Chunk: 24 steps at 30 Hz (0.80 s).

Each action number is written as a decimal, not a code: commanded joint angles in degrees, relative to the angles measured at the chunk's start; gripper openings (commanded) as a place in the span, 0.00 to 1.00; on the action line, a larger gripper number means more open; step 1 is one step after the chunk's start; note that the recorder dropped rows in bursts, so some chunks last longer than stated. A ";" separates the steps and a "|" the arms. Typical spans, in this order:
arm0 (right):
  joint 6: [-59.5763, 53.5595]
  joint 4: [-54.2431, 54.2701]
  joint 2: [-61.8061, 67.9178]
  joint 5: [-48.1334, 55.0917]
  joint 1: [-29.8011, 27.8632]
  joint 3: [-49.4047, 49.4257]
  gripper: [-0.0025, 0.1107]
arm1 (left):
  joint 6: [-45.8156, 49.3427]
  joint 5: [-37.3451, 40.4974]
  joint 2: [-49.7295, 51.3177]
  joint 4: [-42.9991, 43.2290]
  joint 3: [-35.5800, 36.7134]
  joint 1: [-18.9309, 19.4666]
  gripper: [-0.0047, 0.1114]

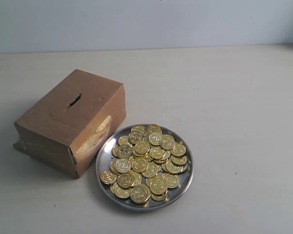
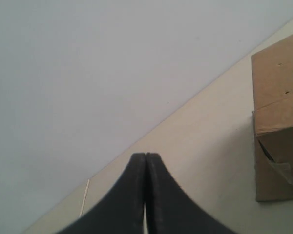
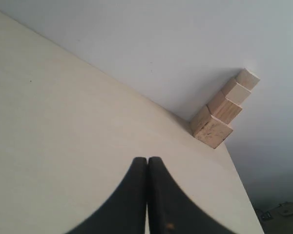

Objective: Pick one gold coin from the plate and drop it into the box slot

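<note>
A round silver plate heaped with several gold coins sits on the pale table in the exterior view. Just to its left stands the brown cardboard box with glossy tape, its dark slot on the top face. Neither arm shows in the exterior view. In the left wrist view my left gripper is shut with nothing between its black fingers, and one end of the box lies off to the side. My right gripper is shut and empty over bare table.
A short stack of pale wooden blocks leans against the wall at the table's far corner in the right wrist view. The table's edge runs close by there. A light wall backs the table.
</note>
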 commanded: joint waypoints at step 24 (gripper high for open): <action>9.86 -0.38 -0.22 0.97 0.22 0.25 0.02 | -25.91 5.24 -0.27 -1.75 0.16 -0.45 0.04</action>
